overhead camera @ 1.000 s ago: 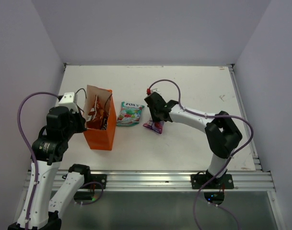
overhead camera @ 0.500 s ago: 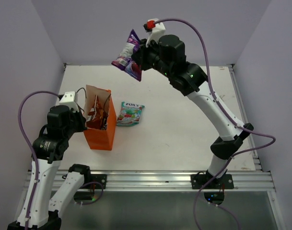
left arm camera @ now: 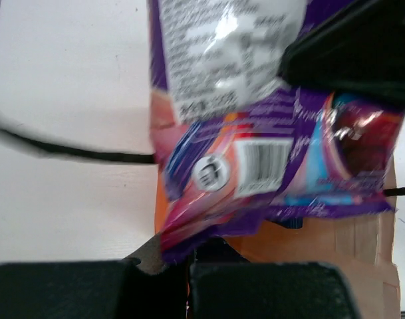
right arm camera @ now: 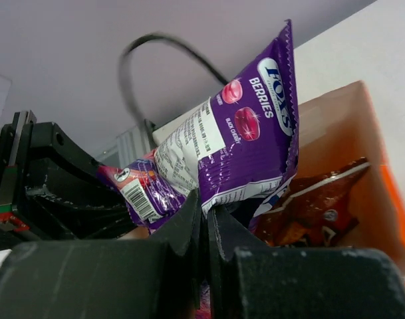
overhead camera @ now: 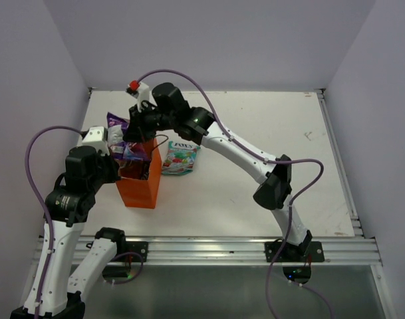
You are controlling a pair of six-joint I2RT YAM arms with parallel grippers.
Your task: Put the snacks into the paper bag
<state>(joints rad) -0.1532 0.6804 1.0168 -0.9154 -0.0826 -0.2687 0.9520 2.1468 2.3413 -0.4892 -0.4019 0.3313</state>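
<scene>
The small packet point(right arm camera: 249, 133) is purple, the paper bag point(overhead camera: 139, 189) orange.

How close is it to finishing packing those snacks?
Partway. A red-orange packet sits inside the orange paper bag. The right end effector grips the purple Fox's Berries packet at the bag's mouth, while the left end effector pinches its rim. The green-white-pink Fox's packet lies on the table, unbagged.

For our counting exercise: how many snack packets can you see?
3. A purple packet in the right gripper over the bag, a green packet on the table beside it, an orange packet inside; others may be hidden there.
</scene>
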